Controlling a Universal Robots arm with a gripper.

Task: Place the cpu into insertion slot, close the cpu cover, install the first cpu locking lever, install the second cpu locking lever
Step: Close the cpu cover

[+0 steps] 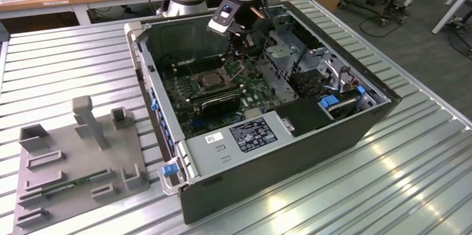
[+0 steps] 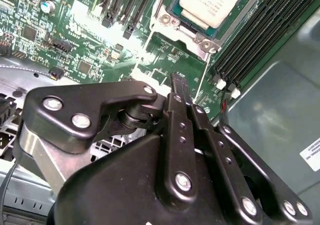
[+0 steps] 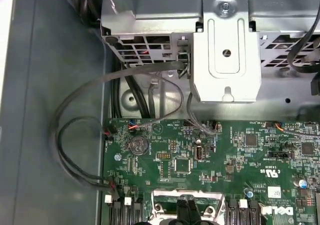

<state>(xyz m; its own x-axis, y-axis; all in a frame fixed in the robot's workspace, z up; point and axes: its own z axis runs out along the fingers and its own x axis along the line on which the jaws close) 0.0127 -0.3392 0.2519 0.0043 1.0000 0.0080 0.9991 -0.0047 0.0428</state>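
In the exterior view I hung inside the open case (image 1: pixel 295 135) on the worktop (image 1: pixel 74 52), my jaws near the slot (image 1: pixel 209 83). In the second wrist view the cpu (image 2: pixel 212 2) lay seated in the slot, but I could not tell whether the cover (image 2: pixel 202 42) was down around it or open. I judged the placing done, but the levers were not yet locked. My jaws were together, gripping nothing, over the board (image 2: pixel 75 40) beside the slot. In the first wrist view my fingertips (image 3: pixel 186 209) met at the slot's silvery rim.
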